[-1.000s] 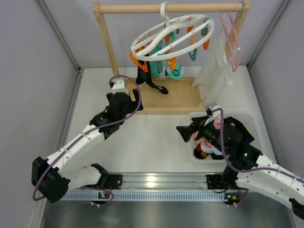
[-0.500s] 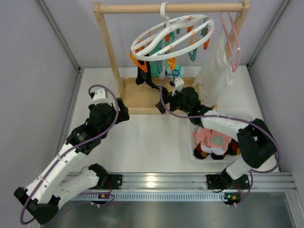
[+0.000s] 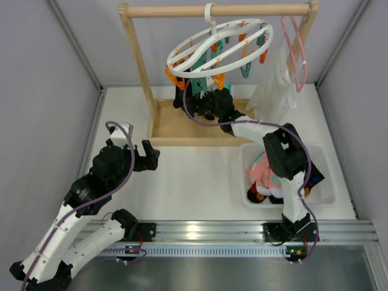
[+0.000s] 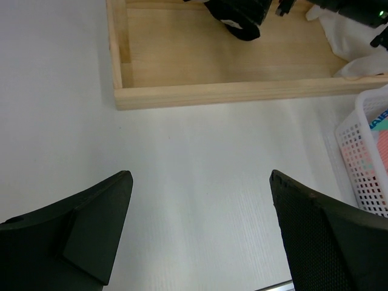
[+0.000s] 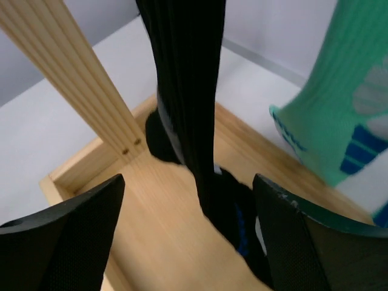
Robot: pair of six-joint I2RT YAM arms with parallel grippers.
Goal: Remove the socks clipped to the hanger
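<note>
Right arm is stretched far out under the round white drying hanger (image 3: pixel 219 47), which hangs by its hook from the wooden rail (image 3: pixel 242 10), orange and teal clips dangling off the ring. The right gripper (image 5: pixel 188 182) is spread wide, and the wrist view shows the black sock (image 5: pixel 185 79) hanging straight down between the two fingers, neither pad clearly touching it. Its foot trails onto the wooden base tray (image 4: pixel 224 60). Just to the right hangs a teal sock (image 5: pixel 330 127) with white and navy patches, clear of the fingers, and the frame's upright post (image 5: pixel 73 79) slants past on the left. Over on the other side, the left gripper (image 4: pixel 200 176) is fully spread and holds nothing, poised above the white table (image 4: pixel 182 151) near the tray's front edge. The white mesh basket (image 3: pixel 327 176) at right holds pink socks (image 3: pixel 267 173). A bit of blue marking shows over its rim in the left wrist view, too small to read. A white garment (image 3: pixel 273 91) hangs on a pink wire hanger (image 3: pixel 297 48).
</note>
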